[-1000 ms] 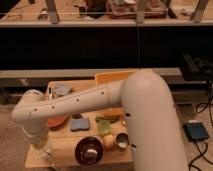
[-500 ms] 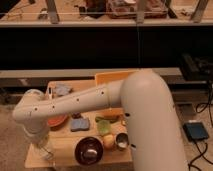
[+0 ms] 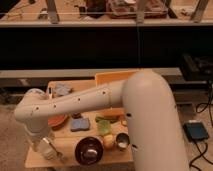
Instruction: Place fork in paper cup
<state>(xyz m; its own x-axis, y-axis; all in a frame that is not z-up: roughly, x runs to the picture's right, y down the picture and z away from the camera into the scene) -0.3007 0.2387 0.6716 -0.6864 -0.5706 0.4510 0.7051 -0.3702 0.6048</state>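
**A:** What do the fork and the paper cup look like?

**B:** I cannot make out the fork anywhere. As for the paper cup point(image 3: 50, 152), there is a short, pale, off-white cylinder at the counter's point(image 3: 70, 141) front left corner. It merges with the end effector point(image 3: 44, 144), so I cannot draw its outline for certain.

**A:** So where is the end effector relative to it?

**B:** It is right at the cup, low over that front left corner, hanging from the white arm point(image 3: 75, 102) that reaches across the counter from the right. It is a little over half open, but I cannot tell whether it has hold of anything.

**A:** What lies nearby?

**B:** A dark bowl point(image 3: 89, 150) sits at the front edge, to the right of the end effector. Beyond the bowl is a shiny metal cup point(image 3: 121, 142). A blue sponge point(image 3: 79, 124) lies nearer the middle.

**A:** Is anything different from half a second ago?

**B:** Yes, the end effector has opened much wider. The arm keeps the same pose, the end effector is at the same corner, and the bowl, sponge and metal cup have not shifted.
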